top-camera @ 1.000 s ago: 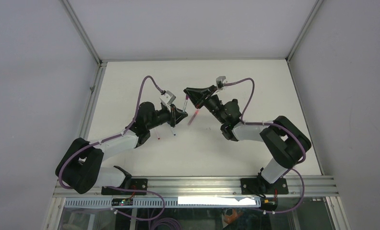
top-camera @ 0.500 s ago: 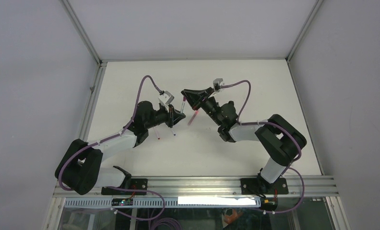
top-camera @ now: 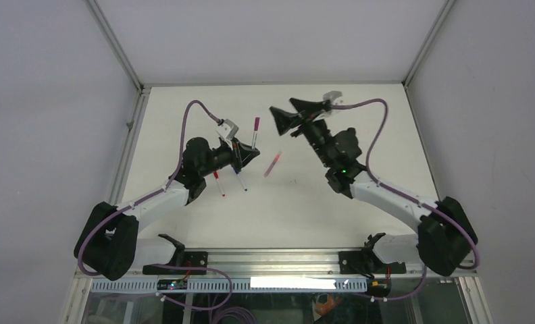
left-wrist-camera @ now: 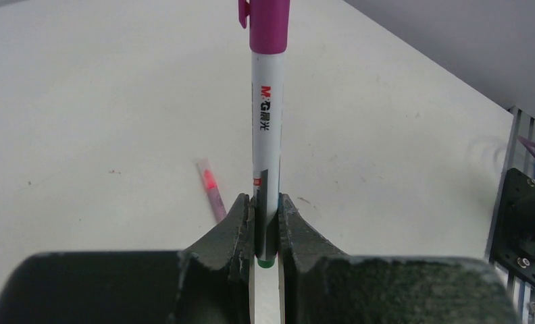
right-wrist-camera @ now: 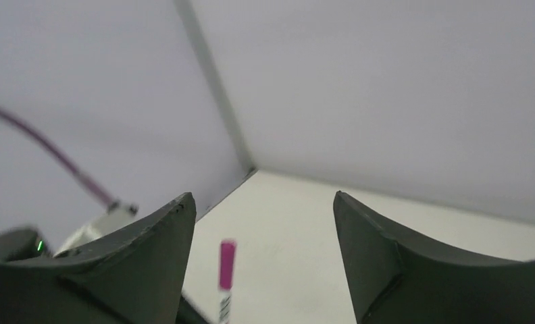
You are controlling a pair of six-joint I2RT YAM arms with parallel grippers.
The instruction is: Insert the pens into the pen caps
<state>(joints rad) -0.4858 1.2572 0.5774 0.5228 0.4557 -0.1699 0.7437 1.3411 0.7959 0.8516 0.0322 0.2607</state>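
Observation:
My left gripper (top-camera: 242,156) (left-wrist-camera: 266,210) is shut on the lower end of a white-barrelled pen (left-wrist-camera: 266,135) (top-camera: 253,139). The pen stands upright and wears a magenta pen cap (left-wrist-camera: 269,20) (top-camera: 256,123) (right-wrist-camera: 227,264). To the right of the pen, my right gripper (top-camera: 284,108) (right-wrist-camera: 261,199) is raised and open, with nothing between its fingers. A pink pen (top-camera: 273,163) (left-wrist-camera: 213,192) lies on the table between the arms. Under the left arm lie a red-ended pen (top-camera: 219,183) and a blue-ended pen (top-camera: 240,181).
The white table (top-camera: 359,135) is walled in by grey panels at the left, back and right. A metal rail (top-camera: 278,260) with both arm bases runs along the near edge. Purple cables loop above each wrist.
My right gripper has opened, let go of the magenta cap and drawn back to the upper right. The cap stays on the pen in my left gripper, which has risen slightly.

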